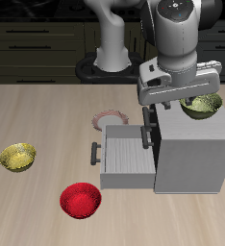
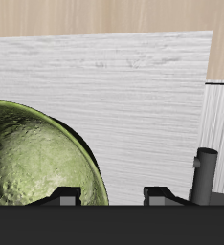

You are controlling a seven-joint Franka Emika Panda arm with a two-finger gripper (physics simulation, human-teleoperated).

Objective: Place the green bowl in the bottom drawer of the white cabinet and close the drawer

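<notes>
The green bowl [image 1: 202, 105] hangs above the top of the white cabinet [image 1: 193, 154], lifted clear of its surface, toward the back of the table on the side where the cabinet stands; the gripper [image 1: 195, 94] is at the bowl's rim, and the jaws appear to be closed on that rim, though the arm's body hides most of the contact in the exterior view; in the wrist view the green bowl [image 2: 35, 158] fills much of the frame, its mottled, shiny inside turned toward the camera, with the cabinet's pale top [image 2: 133, 105] behind it and a dark handle [image 2: 205, 172] standing beside the bowl.

The bottom drawer [image 1: 122, 154] is pulled out from the cabinet, its tray open and its front panel with the black handle [image 1: 95, 152] facing away from the cabinet body; a second handle [image 1: 147, 136] shows on the cabinet's front above the drawer.

A red bowl [image 1: 80, 201] sits on the tabletop near the front edge, just beside the open drawer's front corner; a golden-yellow bowl [image 1: 18, 157] sits well apart from it, close to the opposite side edge of the table; a pale ring-shaped plate [image 1: 110, 119] lies farther back, partly behind the drawer.
</notes>
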